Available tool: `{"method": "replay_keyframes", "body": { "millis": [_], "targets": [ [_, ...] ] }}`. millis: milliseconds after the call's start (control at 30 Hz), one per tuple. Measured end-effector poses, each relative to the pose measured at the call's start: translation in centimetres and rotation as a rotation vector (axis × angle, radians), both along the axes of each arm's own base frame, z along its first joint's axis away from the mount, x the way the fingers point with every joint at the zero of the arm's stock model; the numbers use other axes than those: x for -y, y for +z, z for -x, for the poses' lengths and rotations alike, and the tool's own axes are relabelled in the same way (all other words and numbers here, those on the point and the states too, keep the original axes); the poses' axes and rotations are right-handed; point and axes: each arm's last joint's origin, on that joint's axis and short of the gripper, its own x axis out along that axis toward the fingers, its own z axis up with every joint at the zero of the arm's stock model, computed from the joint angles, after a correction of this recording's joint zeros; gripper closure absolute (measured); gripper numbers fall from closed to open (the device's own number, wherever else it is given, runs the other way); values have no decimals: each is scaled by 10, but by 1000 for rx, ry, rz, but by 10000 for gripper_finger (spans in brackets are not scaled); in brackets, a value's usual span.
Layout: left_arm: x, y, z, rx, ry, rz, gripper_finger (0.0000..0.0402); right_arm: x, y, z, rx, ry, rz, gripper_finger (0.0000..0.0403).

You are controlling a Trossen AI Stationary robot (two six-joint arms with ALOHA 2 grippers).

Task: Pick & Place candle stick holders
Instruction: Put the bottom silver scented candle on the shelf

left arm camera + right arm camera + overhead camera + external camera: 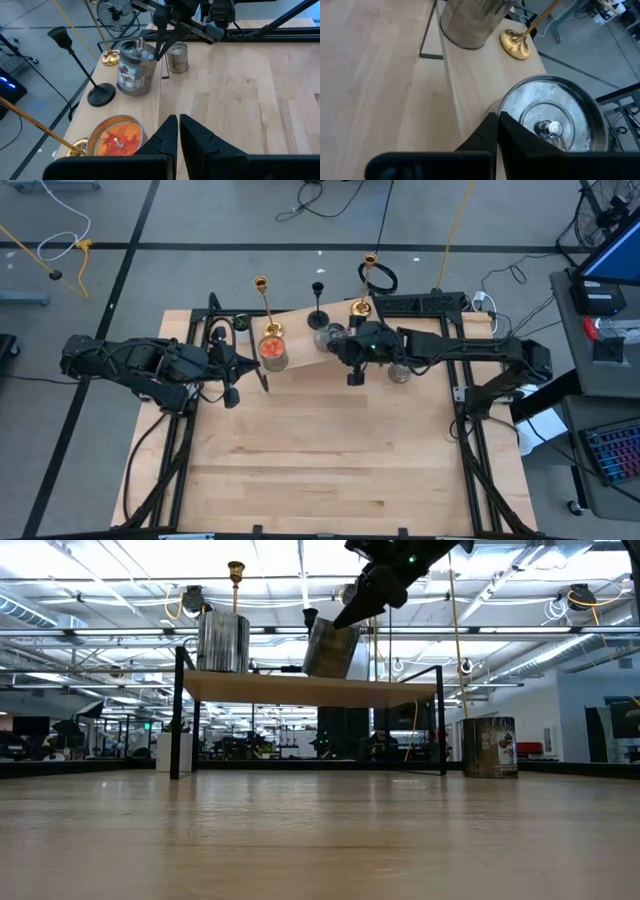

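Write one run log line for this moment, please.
left gripper: shut, empty, beside orange candle | right gripper: shut, above lidded tin | candlesticks untouched

Grey floor (200, 220) with loose cables (320, 195), bright ceiling lights (60, 560) overhead

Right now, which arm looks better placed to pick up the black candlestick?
Probably the right. Its pincer sits just below the black candlestick, which stands untouched; the left pincer is farther, by the orange candle. Both pincers look shut and would need opening first.
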Motion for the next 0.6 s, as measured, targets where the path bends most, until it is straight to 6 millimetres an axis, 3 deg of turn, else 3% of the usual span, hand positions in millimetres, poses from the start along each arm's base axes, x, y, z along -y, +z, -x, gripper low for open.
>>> {"method": "replay_keyframes", "body": {
  "millis": [233,433,600],
  "targets": [
    [0,0,0,1,1,0,376,3,15,10,65,21,-11,400],
    [0,0,0,2,1,0,376,12,15,13,88,61,-146,399],
    [0,0,0,2,1,0,376,19,14,15,85,32,-147,399]
  ]
}}
